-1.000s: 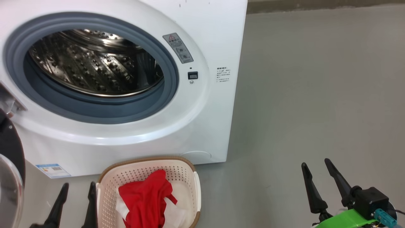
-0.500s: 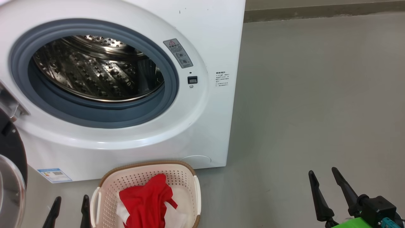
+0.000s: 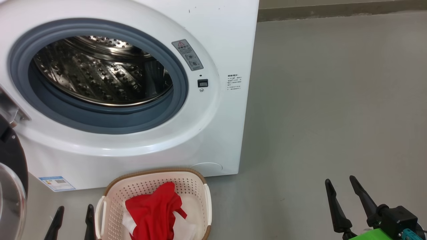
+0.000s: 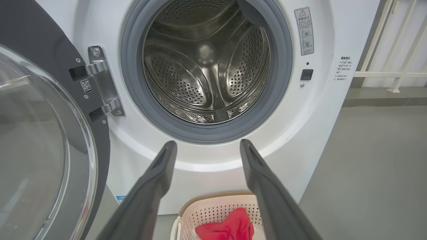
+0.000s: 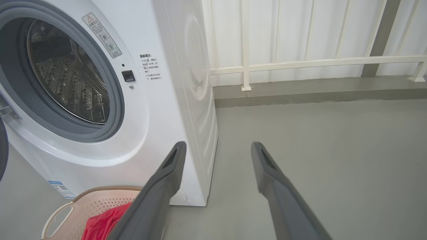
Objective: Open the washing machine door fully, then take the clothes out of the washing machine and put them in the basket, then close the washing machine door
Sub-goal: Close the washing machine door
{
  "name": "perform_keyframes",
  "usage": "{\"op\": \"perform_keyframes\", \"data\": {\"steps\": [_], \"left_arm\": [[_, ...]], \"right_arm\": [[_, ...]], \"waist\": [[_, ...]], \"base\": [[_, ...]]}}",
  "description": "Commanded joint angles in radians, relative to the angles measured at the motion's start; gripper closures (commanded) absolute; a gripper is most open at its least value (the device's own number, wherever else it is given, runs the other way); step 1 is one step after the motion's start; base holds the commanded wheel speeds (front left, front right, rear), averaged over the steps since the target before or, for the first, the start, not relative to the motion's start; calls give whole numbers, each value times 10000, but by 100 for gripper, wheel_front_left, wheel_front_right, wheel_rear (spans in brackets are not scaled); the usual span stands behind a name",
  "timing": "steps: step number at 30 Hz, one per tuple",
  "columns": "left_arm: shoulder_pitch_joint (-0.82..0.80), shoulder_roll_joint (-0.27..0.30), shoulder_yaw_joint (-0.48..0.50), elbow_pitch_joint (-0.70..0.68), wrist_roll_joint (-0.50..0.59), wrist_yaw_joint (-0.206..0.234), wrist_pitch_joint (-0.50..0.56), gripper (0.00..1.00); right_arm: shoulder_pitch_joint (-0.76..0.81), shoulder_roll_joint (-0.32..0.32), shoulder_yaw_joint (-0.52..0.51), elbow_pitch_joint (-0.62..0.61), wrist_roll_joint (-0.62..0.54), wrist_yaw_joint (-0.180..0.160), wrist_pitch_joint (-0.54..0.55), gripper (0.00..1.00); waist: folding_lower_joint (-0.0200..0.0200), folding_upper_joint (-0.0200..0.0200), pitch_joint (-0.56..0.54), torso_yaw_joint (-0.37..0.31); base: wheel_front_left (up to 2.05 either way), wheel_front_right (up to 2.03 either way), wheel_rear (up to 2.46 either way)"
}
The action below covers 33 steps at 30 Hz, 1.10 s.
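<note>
The white washing machine stands with its steel drum bare inside. Its door hangs swung out to the left on a metal hinge. On the floor in front sits the cream basket holding red and white clothes. My left gripper is open just left of the basket. Far to the right, over bare floor, my right gripper is open too.
Grey floor stretches to the right of the machine. A white railing and a low kerb run along the wall behind it. The open door takes up the room at the lower left.
Over the first half second both grippers dropped lower in the head view, the left one most, and the picture itself shifted a little. Since then nothing has moved.
</note>
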Motion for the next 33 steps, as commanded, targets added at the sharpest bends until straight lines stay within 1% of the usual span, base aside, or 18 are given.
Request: {"op": "perform_keyframes", "data": {"steps": [1,7,16,21,26,33], "left_arm": [[-248,42,358,-228,155,-54,-51,0],[-285,37,340,-171,156,-54,-51,0],[-293,34,329,-189,95,-55,-51,0],[-308,32,328,-149,80,-55,-51,0],[-313,29,303,-153,68,-55,-51,0],[-314,26,281,-128,45,-55,-51,0]], "right_arm": [[-214,-112,233,-245,-62,62,-63,0],[-257,-99,225,-242,-61,62,-63,0],[-317,-90,225,-233,-51,62,-63,0],[-320,-88,228,-233,-58,62,-63,0],[-313,-92,243,-220,-66,62,-63,0],[-303,-98,252,-225,-69,62,-63,0]], "waist": [[1,0,2,-2],[1,0,43,7],[1,0,47,37],[1,0,23,48],[1,0,-21,38],[1,0,-83,14]], "base": [[-41,41,0],[-88,88,0],[-168,168,0],[-125,125,0],[-64,64,0],[-5,5,0]]}}
